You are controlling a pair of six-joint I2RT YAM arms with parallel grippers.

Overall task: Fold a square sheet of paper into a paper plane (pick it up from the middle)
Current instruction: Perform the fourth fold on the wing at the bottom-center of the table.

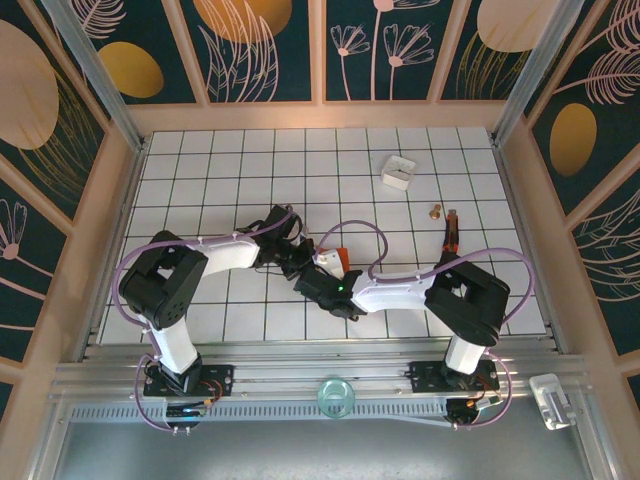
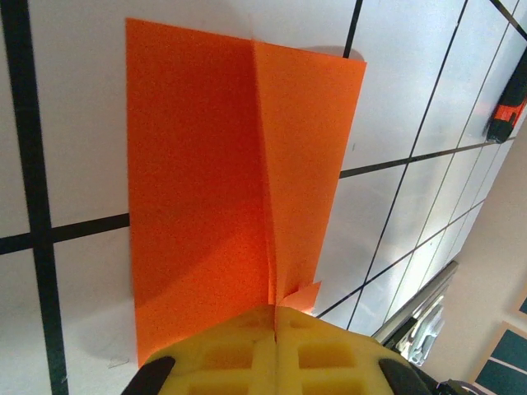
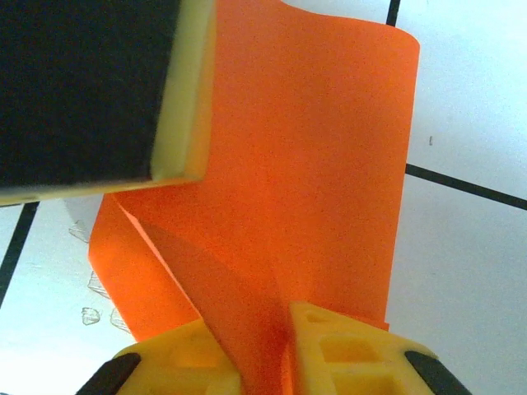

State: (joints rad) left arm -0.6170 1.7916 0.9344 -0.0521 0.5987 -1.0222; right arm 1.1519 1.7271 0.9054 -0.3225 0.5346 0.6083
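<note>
Paper [image 2: 206,164]: orange, folded to a long strip with a centre crease; partly raised off the table [image 1: 200,200], in the middle, towards the near side.
Left gripper [image 2: 275,319]: pads closed together, tips set on the paper's end at the crease; a pinch could not be confirmed.
Right gripper [image 3: 251,333]: narrow, with a raised flap of the paper caught between its fingers.
Left finger [image 3: 82,90]: sat over the paper, near the right gripper.
Box [image 1: 398,172]: white, far right, well apart from the paper.
Tool [image 1: 451,232]: orange and black, right of the paper.
</note>
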